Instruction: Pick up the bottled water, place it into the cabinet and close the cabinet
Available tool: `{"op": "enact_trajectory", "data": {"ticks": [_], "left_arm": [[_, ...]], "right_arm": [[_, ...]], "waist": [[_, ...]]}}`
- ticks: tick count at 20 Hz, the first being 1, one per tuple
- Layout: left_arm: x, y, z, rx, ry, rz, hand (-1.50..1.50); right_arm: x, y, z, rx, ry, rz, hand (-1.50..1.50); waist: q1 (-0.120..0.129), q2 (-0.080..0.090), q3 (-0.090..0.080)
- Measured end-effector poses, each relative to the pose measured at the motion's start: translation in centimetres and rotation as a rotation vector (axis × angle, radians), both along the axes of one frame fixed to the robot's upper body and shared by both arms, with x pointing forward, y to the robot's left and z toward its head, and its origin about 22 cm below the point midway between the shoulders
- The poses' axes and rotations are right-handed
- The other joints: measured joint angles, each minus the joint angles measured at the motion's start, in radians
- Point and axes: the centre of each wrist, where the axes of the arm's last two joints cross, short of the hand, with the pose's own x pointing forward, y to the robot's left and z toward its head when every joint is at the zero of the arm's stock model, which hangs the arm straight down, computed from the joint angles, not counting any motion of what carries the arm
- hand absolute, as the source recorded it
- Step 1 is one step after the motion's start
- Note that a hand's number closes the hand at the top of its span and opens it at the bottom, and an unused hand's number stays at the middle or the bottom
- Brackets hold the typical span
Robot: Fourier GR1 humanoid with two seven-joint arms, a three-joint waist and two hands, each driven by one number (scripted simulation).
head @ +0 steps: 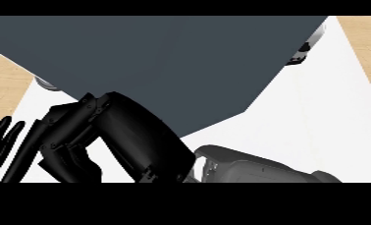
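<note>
With the right hand (pixel 123 130) curled against the dark cabinet (pixel 159 67) above the worktop's (pixel 319 121) near edge, it could slip off, leaving the door ajar.

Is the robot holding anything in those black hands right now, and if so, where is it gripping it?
It cannot be told. No bottle shows. The right hand lies against the dark grey cabinet panel, what it grips hidden. The left hand shows only straight fingers at the left edge, holding nothing.
</note>
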Motion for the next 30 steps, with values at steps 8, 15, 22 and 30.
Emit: {"op": "enact_trajectory", "data": {"ticks": [8, 15, 22, 30], "left_arm": [[-0.4, 0.2, 0.7, 0.005, 0.0, 0.019, -1.5], [-0.8, 0.8, 1.3, 0.01, -0.002, 0.032, -1.5], [-0.8, 0.7, 1.7, 0.01, 0.007, 0.042, -1.5], [-0.5, -0.1, 2.1, 0.015, 0.008, 0.018, -1.5]], "right_arm": [[4.6, 0.4, -1.0, -0.068, 0.068, 0.213, 1.5], [9.1, -1.9, -2.7, -0.039, 0.066, 0.129, 1.5], [11.6, -3.3, -3.5, -0.049, -0.004, 0.003, 1.5], [12.4, -3.5, -4.0, -0.067, -0.039, -0.044, 1.5]], "waist": [[-0.019, 0.0, -0.001], [-0.033, -0.001, -0.002], [-0.03, -0.013, -0.009], [-0.023, -0.024, -0.017]]}}
